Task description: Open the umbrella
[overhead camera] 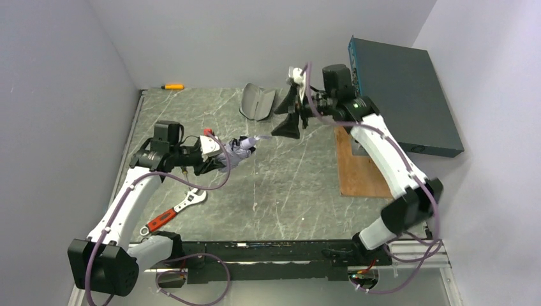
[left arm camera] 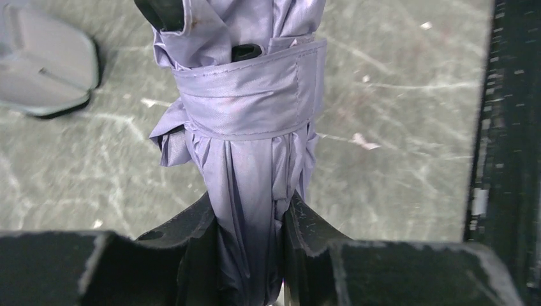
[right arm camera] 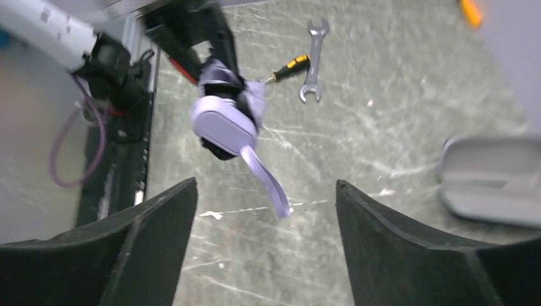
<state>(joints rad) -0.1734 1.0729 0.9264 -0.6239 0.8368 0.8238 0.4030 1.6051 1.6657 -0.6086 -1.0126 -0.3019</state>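
The umbrella (overhead camera: 237,152) is a folded bundle of pale lavender cloth, held up off the table. A cloth strap (left arm camera: 249,95) is wrapped round the bundle. My left gripper (left arm camera: 250,204) is shut on the bundle's lower end, with both fingers pressed into the cloth. In the right wrist view the umbrella's pale handle end (right arm camera: 223,127) points at the camera, and its thin wrist loop (right arm camera: 268,182) hangs free. My right gripper (right arm camera: 265,183) stands open a short way from that end, its jaws wide apart and touching nothing. In the top view the right gripper (overhead camera: 285,118) is right of the umbrella.
A grey open case (overhead camera: 257,102) lies at the back of the table. A red-handled adjustable wrench (overhead camera: 172,213) lies near the left arm, with a spanner (right arm camera: 312,60) and a screwdriver (right arm camera: 287,67) nearby. A wooden board (overhead camera: 360,169) and a large teal box (overhead camera: 402,95) are on the right.
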